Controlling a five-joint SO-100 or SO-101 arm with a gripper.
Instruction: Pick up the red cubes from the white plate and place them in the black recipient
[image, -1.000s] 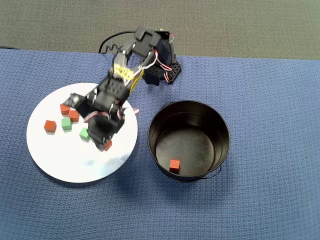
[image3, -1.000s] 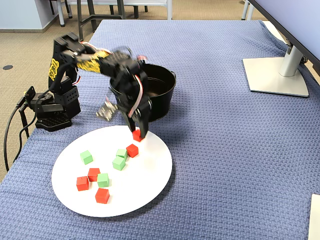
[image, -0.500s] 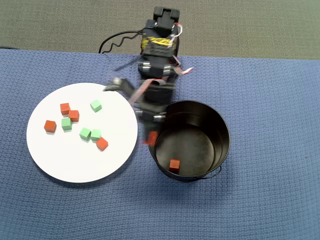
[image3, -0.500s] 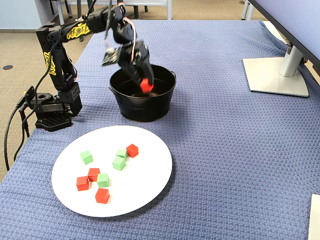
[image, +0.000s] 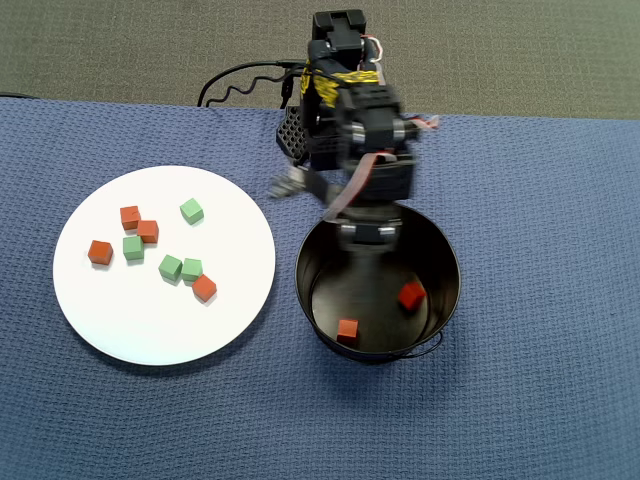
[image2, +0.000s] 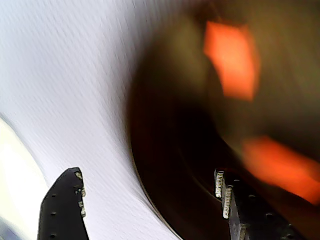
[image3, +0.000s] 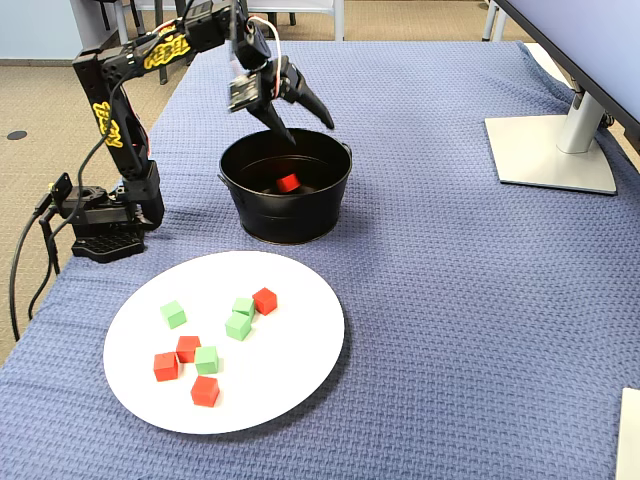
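The black bucket (image: 440, 262) stands right of the white plate (image: 120, 320) on the blue cloth. Two red cubes (image: 411, 295) lie on its bottom; the fixed view shows one (image3: 288, 183). Several red cubes (image: 148, 231) lie on the plate, also seen in the fixed view (image3: 204, 390). My gripper (image3: 308, 130) hangs open and empty just above the bucket's (image3: 285, 215) far rim. It is blurred in the overhead view (image: 365, 238). In the wrist view my gripper (image2: 150, 195) is spread wide over the bucket's rim (image2: 165, 150), with blurred red cubes (image2: 230, 60) inside.
Several light green cubes (image: 170, 267) lie among the red ones on the plate. The arm's base (image3: 100, 225) stands at the cloth's left edge in the fixed view, with cables beside it. A monitor stand (image3: 555, 150) sits at the far right.
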